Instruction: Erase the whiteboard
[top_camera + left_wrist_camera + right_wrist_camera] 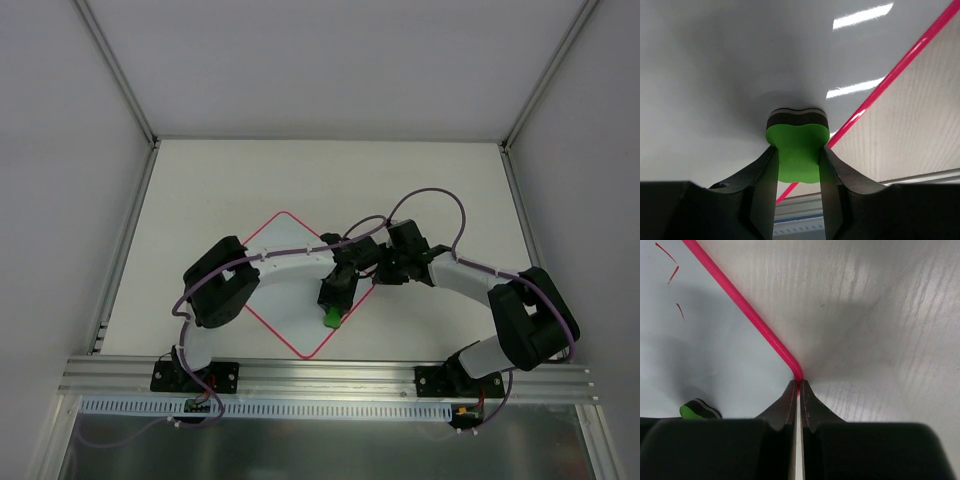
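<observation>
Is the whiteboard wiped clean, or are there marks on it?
Not clean. The right wrist view shows a few short red strokes on the whiteboard, on its pale surface.

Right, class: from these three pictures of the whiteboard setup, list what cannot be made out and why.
1. Top view: the middle of the pale, red-bordered whiteboard is hidden under the left arm.
2. Left wrist view: the green, dark-padded eraser in the left claw hides its own contact face.
3. Right wrist view: the red strokes sit by the top-left edge; any beyond it are cut off. The shut right claw covers the board's corner.
</observation>
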### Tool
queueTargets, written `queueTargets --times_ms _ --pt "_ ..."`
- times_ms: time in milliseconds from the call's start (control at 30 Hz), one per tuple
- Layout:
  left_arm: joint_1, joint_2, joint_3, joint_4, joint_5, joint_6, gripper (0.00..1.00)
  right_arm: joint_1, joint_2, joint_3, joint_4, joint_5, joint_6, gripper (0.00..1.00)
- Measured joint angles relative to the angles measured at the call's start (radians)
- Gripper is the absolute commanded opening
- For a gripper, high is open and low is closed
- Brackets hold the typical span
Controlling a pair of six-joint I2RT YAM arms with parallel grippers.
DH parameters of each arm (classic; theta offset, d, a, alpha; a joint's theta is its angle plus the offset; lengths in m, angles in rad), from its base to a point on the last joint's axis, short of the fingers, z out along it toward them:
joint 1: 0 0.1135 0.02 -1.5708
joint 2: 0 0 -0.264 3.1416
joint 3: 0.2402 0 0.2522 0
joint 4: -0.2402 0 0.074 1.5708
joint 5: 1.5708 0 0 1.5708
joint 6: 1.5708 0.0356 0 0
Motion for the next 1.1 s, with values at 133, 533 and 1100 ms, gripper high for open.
queueTargets --times_ms 133,533,1100 --pt "0.078 -0.001 0.000 -0.009 0.009 0.008 0.00 0.000 0.000 0.000 0.001 0.000 0.000 0.00" --pt "0.429 0.136 0.224 -0.038 -0.130 0.220 0.00 0.000 0.002 0.000 0.002 -0.001 0.000 0.00" --pt "0.416 0.259 0.411 -0.048 -0.098 0.382 0.00 0.000 0.008 0.006 0.002 0.000 -0.001 0.00"
